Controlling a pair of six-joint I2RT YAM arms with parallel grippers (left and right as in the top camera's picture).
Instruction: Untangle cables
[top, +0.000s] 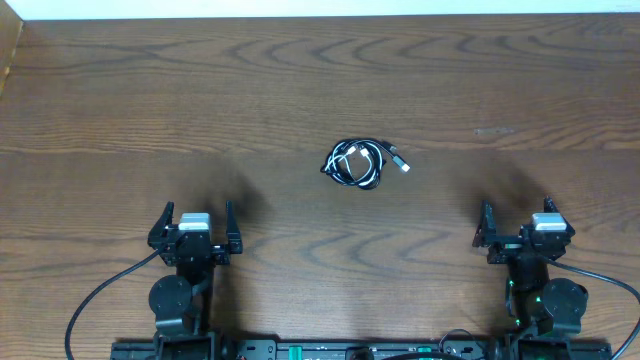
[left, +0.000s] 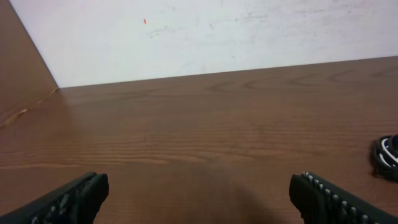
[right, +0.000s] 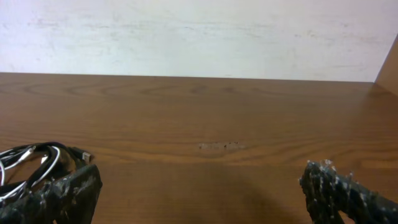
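The cables (top: 358, 164), one black and one white, lie in a single tangled coil just above centre frame on the table (top: 180, 100). A silver plug (top: 401, 164) appears to project at its right. Left gripper (top: 197, 226), lower left, and right gripper (top: 518, 228), lower right, have jaws spread wide and empty, well apart from the coil.

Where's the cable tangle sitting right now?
In the overhead view the cables lie coiled together near the middle of the table, ahead of and between the left gripper and right gripper, touching neither.
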